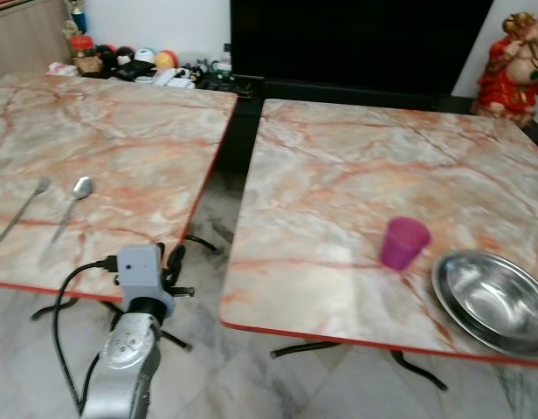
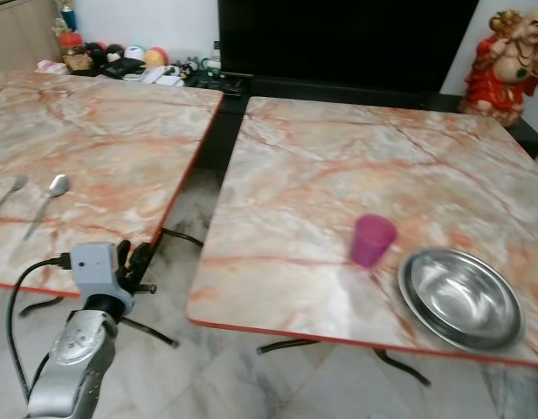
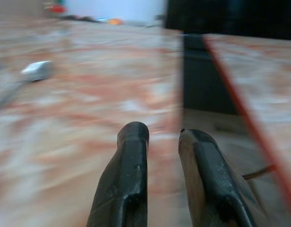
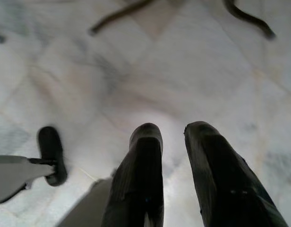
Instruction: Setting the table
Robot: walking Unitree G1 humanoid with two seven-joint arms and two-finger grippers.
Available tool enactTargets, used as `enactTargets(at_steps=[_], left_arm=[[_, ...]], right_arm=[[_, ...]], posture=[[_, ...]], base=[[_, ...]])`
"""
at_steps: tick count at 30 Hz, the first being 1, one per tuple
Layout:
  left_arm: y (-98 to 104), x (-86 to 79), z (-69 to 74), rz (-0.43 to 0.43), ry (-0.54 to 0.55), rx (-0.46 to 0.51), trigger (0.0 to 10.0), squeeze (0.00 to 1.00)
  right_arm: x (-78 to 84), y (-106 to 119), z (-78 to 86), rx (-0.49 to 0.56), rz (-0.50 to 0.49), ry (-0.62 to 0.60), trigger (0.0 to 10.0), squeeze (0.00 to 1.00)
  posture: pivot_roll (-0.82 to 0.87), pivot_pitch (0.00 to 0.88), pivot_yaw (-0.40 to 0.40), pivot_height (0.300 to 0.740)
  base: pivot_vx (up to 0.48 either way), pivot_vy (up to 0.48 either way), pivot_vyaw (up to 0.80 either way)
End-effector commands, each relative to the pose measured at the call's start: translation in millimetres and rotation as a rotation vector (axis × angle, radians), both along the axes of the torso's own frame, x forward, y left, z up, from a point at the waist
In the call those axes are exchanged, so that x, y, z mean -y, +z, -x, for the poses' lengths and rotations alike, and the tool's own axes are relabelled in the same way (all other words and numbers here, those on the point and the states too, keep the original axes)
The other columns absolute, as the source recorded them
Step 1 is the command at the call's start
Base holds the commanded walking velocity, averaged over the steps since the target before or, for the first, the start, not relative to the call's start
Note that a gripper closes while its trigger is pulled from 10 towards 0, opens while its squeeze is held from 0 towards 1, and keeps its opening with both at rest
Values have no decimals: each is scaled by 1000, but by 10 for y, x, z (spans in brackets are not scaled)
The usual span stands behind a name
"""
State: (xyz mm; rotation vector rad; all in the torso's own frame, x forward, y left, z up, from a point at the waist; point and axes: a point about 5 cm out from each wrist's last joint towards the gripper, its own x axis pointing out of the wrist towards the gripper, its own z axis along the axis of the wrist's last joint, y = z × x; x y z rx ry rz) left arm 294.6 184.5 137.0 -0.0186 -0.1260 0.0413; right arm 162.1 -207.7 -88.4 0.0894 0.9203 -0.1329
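Two marble-look surfaces are sitting side by side with a dark gap between them, and the stuff for setting is split across both. On the left surface [image 1: 120, 113] a spoon [image 1: 74, 202] and what's looking like a fork [image 1: 24, 208] are lying next to each other near the front edge. On the right surface [image 1: 356, 175] a pink cup [image 1: 403, 242] is standing upright just beside a steel bowl [image 1: 492, 298], near the middle of the front edge.

The left end effector [image 1: 174, 266] is hovering at the front edge of the left surface, close to the corner by the gap, fingers [image 3: 132, 161] sitting slightly apart and gripping nothing. The right end effector [image 4: 174, 156] is hanging down over the tiled floor [image 4: 192, 61], also a bit apart and empty.

What matters here: the spoon is lying further to the robot's left and a little deeper onto the surface than the left end effector. Its long axis is running roughly front to back, bowl end pointing away and handle toward the robot. I'm guessing the left arm is the one going for it, since it's way nearer.
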Motion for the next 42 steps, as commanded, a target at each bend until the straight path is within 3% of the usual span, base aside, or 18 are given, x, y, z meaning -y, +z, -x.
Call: enactTargets(at_steps=[1, 9, 22, 42], left_arm=[[19, -21, 11, -5, 15, 6, 10000, 0], [36, 1, 8, -8, 12, 10, 10000, 0], [62, -43, -1, -23, 12, 15, 10000, 0], [55, -79, 8, -36, 8, 7, 10000, 0]], right_arm=[[-56, -52, 102, -30, -16, -4, 10000, 0], [-63, -65, 141, -31, -24, -11, 10000, 0], [127, -56, 203, -49, -14, -33, 10000, 0], [29, -89, 236, -68, -25, -32, 10000, 0]], posture=[[-4, 108, -49, 740], [-3, 107, -48, 740], [6, 86, -32, 740], [17, 86, -23, 740]], base=[[0, 480, 800], [0, 480, 64], [0, 480, 0], [0, 480, 0]])
